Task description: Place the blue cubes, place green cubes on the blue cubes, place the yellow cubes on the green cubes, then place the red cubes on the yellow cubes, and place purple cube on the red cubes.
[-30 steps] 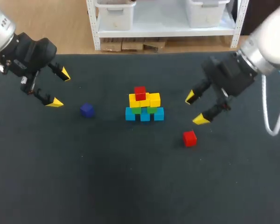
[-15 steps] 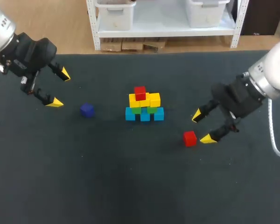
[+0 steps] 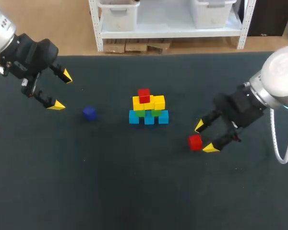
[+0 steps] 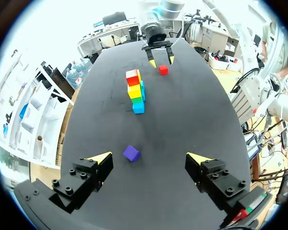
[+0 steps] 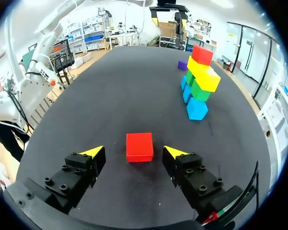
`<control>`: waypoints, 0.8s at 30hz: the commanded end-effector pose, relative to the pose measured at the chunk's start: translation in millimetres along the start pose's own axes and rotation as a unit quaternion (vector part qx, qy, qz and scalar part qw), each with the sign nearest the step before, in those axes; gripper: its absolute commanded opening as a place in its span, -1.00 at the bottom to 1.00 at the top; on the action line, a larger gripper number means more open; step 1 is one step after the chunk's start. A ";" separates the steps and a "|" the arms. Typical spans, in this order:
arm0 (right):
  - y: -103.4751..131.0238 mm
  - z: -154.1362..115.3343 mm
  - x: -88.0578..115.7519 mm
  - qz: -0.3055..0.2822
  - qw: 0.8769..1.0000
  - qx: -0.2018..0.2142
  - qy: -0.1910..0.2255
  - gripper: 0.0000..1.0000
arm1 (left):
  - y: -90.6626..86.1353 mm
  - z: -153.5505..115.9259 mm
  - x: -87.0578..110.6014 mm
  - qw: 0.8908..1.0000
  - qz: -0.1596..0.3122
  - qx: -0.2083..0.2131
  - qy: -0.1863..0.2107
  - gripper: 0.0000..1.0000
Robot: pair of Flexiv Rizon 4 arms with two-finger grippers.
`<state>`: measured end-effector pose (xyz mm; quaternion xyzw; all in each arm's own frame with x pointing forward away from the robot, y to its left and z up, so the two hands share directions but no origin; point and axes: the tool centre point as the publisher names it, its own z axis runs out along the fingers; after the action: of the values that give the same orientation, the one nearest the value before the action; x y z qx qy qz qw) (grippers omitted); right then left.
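**Table (image 3: pixel 134 191):** 1 dark surface is recorded, carrying all the task's things.

**Stack:** A stack is found at the centre of the head view.
- A row of 3 blue cubes (image 3: pixel 149 118) forms its base.
- Green cubes (image 3: pixel 140 113) are seen above them. They are largely covered by the yellow row, so their number cannot be confirmed.
- The yellow cubes (image 3: pixel 149 102) are laid across the green ones.
- 1 red cube (image 3: pixel 144 95) is set on top, towards the left end of the yellow row.

**Loose cubes:**
- A second red cube, the loose red cube (image 3: pixel 195 142), is found on the table at the lower right of the stack, well apart from it.
- The purple cube (image 3: pixel 90 113) is found alone at the left of the stack, also apart from it.

**Right gripper (image 3: pixel 205 137):** It is held low at the loose red cube with its fingers spread. In the right wrist view the cube is seen between the 2 yellow tips, with a gap on each side and no contact. The arm is cut off at the right edge of the head view.

**Left gripper (image 3: pixel 62 91):** It is held at the upper left of the head view, spread wide and gripping nothing. In the left wrist view the purple cube is seen just ahead of its fingers, nearer 1 of them and untouched.
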<state>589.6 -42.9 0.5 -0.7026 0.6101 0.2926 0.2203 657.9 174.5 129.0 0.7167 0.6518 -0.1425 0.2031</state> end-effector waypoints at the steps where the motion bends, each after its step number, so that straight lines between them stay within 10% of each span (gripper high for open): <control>1: -6.2 6.3 -0.3 -0.001 1.000 -0.005 -0.004 0.56 | 1.1 0.5 1.5 1.000 0.002 0.000 -0.002 1.00; 5: -7.2 9.3 -0.1 -0.002 1.000 -0.008 -0.004 0.45 | 1.1 0.5 1.5 1.000 0.002 0.000 -0.002 1.00; 6: -7.6 9.5 0.4 -0.002 1.000 -0.008 -0.003 -0.01 | 1.1 0.5 1.5 1.000 0.002 0.000 -0.002 1.00; 12: -10.0 8.4 2.4 0.002 1.000 -0.001 0.000 -0.36 | 1.1 0.5 1.5 1.000 0.002 0.000 -0.002 1.00; 15: -10.4 8.1 4.1 0.006 1.000 0.001 0.002 -1.00 | 1.1 0.5 1.5 1.000 0.002 0.000 -0.002 1.00; 24: -16.2 -8.5 -5.2 0.021 1.000 0.018 0.002 -1.00 | 1.1 0.5 1.5 1.000 0.002 0.000 -0.002 1.00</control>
<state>607.3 -39.8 -0.1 -0.6864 0.6274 0.2899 0.2261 657.9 174.5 129.0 0.7167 0.6518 -0.1425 0.2031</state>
